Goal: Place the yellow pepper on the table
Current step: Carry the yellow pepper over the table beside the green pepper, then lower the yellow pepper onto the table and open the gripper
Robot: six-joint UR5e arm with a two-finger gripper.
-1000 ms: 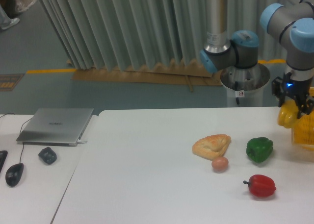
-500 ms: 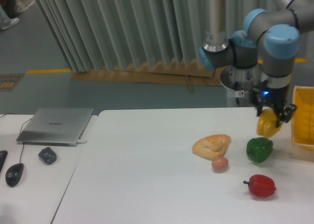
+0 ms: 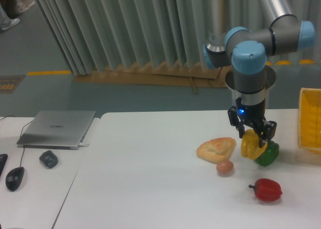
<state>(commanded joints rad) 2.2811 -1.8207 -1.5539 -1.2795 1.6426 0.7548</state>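
Observation:
My gripper [image 3: 252,134] is shut on the yellow pepper [image 3: 250,146], which hangs well above the white table [image 3: 150,179], between the bread and the green pepper. The pepper's glossy yellow lobes show below the black fingers [image 3: 234,121] and partly cover the green pepper [image 3: 268,155] behind it. The yellow pepper does not touch the tabletop.
A piece of bread [image 3: 216,149] and a small egg-like object [image 3: 224,167] lie left of the gripper. A red pepper [image 3: 266,189] sits nearer the front. A yellow basket [image 3: 311,120] stands at the right edge. A laptop [image 3: 56,128], mouse [image 3: 14,178] and small dark object [image 3: 48,159] are on the left desk.
The arm has swung left from the yellow basket, carrying the yellow pepper from the right edge to a spot beside the green pepper and the bread.

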